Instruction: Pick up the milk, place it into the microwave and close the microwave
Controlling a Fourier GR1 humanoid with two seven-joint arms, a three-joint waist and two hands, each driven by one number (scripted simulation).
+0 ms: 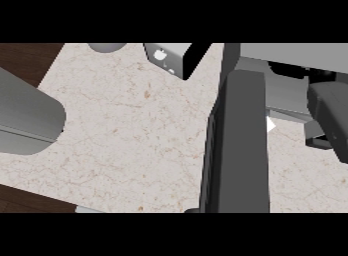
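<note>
Standing edge-on, dark flat microwave door (236, 145) over veined marble counter (125, 130); right hand (339, 125) beside it, fingers' state unclear.

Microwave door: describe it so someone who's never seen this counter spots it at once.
On the pale marbled counter, look right of centre, below the light grey microwave at the upper right. The microwave door is the long dark slab running down to the view's lower edge. Unlike the black right hand beside it, it is flat and straight-edged.
</note>
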